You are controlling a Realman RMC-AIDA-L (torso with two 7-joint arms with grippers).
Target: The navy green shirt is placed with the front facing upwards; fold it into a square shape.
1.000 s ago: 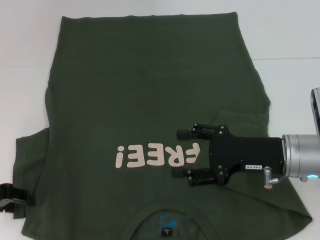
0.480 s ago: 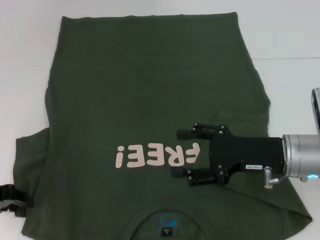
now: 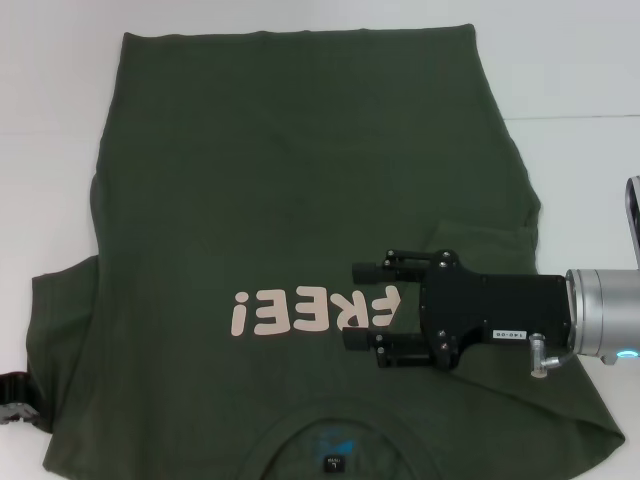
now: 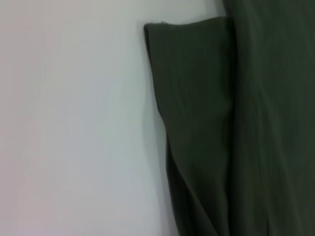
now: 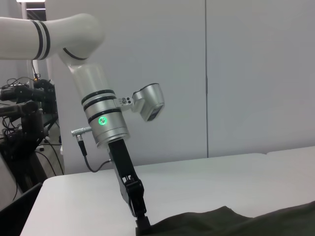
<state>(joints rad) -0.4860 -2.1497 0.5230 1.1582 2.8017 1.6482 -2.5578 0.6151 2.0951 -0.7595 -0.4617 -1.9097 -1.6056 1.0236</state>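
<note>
Looking at navy green shirt point(image 3: 300, 180): lies flat on white bench point(image 3: 580, 60), front up, "FREE!" lettering point(image 3: 315, 310) facing you. Right sleeve looks already folded in. Right tool point(image 3: 365, 305) released, hovering over chest, holds nothing. Left tool point(image 3: 12, 400) at left sleeve point(image 4: 197, 98) edge, probably for next fold; can't tell its grip. No containers anywhere.

Bright, even overhead light, soft shadows; the left wrist view is blurred.

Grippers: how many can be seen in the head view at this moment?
2. The right gripper, fingers open, hovers over the navy green shirt beside its "FREE!" print. The left gripper only peeks in at the shirt's left sleeve edge, mostly out of frame.
</note>
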